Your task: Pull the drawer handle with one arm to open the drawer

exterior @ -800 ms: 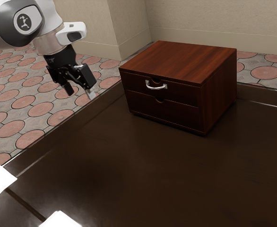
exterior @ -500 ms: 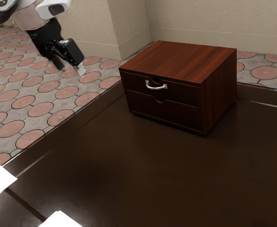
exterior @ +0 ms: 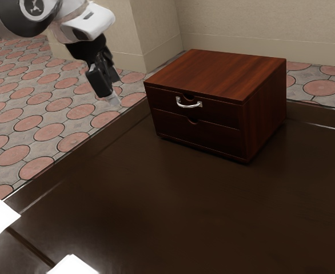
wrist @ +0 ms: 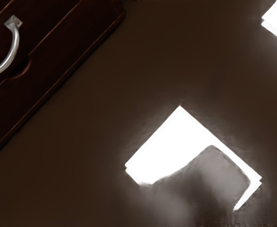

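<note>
A dark red wooden cabinet (exterior: 224,74) with two drawers stands on the glossy dark table (exterior: 156,205). The upper drawer (exterior: 219,110) carries a curved silver handle (exterior: 188,103) and sits flush with the front, as does the lower drawer (exterior: 202,132). My gripper (exterior: 113,98) hangs in the air toward the exterior view's left of the cabinet, about level with the handle and well apart from it, open and holding nothing. In the wrist view the handle (wrist: 6,52) and the drawer front (wrist: 53,56) lie off to one side of my hand.
The table's edge (exterior: 99,134) runs diagonally below my gripper, with tiled floor (exterior: 36,114) beyond it. A beige wall column (exterior: 150,28) stands behind. Bright light patches (wrist: 176,146) reflect off the tabletop.
My hand first rose up and to the exterior view's left, then swung right and down toward the cabinet while turning. Cabinet and drawers have not moved.
</note>
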Controlling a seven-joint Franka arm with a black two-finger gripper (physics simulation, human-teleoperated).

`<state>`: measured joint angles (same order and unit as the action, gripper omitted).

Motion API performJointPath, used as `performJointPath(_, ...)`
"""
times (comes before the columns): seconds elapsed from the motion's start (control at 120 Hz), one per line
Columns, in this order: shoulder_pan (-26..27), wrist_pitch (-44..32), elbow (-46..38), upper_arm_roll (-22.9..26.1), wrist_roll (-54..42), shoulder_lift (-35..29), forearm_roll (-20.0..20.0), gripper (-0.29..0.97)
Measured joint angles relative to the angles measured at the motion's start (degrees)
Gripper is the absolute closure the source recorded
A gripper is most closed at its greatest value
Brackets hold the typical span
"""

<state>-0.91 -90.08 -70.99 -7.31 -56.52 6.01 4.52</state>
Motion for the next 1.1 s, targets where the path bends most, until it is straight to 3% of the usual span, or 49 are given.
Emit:
performJointPath(0.1, 0.51, -7.11, -6.91, 0.10, -5.31, -0.98, -1.26, 0.00)
performJointPath(0.217, -0.35, -14.45, -8.94, 0.02, -11.17, 0.04, -2.86, 0.00)
performJointPath(0.367, -0.38, -21.88, -17.42, -0.49, -17.15, -6.50, -3.68, 0.00)
performJointPath(0.517, -1.53, -26.14, -18.95, -0.55, -21.84, -7.82, -4.16, 0.00)
performJointPath(0.625, -13.36, -27.84, -19.25, 10.44, -24.55, -7.40, -4.25, 0.00)
performJointPath(0.7, -17.05, -28.90, -19.57, 13.99, -26.17, -6.97, -4.21, 0.00)
performJointPath(0.908, -19.18, -32.43, -19.95, 17.11, -29.23, -2.80, -3.98, 0.01)
performJointPath(1.1, -15.26, -38.75, -21.11, 17.77, -30.58, 1.71, -5.50, 0.12)
